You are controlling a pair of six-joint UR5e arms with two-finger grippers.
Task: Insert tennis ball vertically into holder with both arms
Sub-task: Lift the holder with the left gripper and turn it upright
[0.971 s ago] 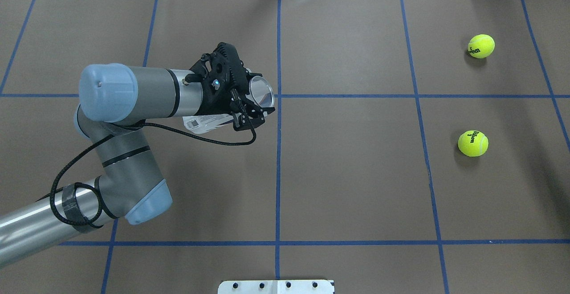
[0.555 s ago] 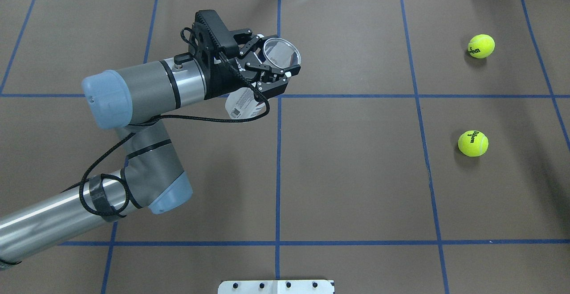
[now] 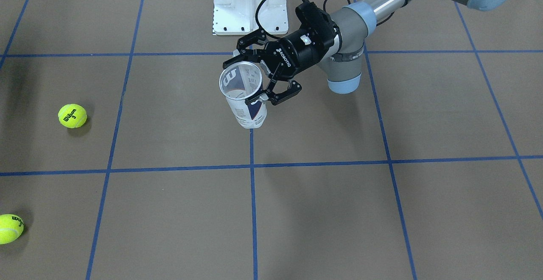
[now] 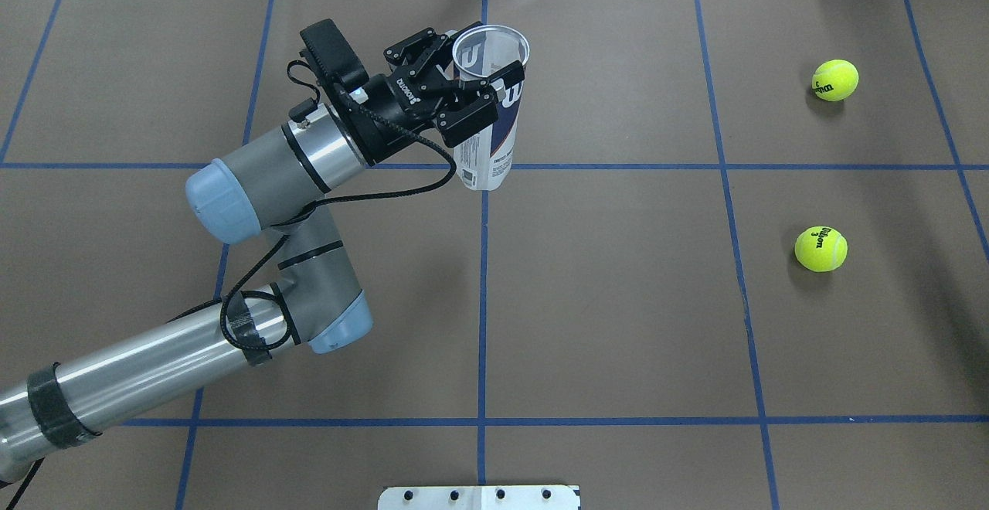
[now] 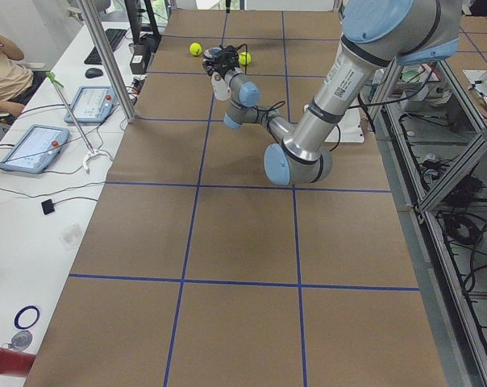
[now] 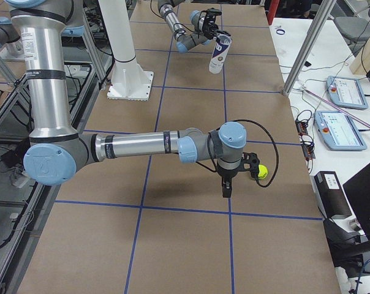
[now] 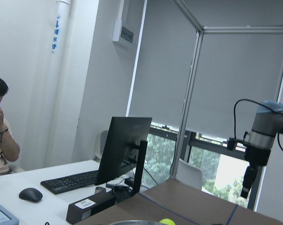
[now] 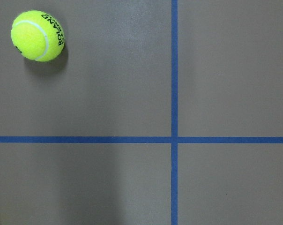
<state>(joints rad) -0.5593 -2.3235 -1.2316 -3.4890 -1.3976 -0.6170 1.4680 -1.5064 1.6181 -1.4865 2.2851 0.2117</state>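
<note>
My left gripper [image 4: 483, 62] is shut on the holder [image 4: 494, 139], a clear can with a white-and-navy label. It grips just below the rim. The holder stands about upright, mouth up and empty, near the table's centre line; it also shows in the front view [image 3: 250, 112]. Two yellow tennis balls [image 4: 834, 79] [image 4: 820, 248] lie on the table's right side. My right arm is out of the overhead view. Its gripper [image 6: 226, 187] points down, high over the right end of the table; I cannot tell if it is open. The right wrist view shows one ball [image 8: 37, 35] at upper left.
The table is brown paper with a blue tape grid [image 4: 483, 294]. The white pedestal [image 3: 249, 4] stands at the robot's side. Operator desks with tablets and a monitor line the far edge [image 6: 344, 92]. A person [image 7: 1, 126] sits past that edge.
My left arm has carried the holder away from the robot and slightly right. It has turned the holder from tilted to about upright. The balls have not moved.
</note>
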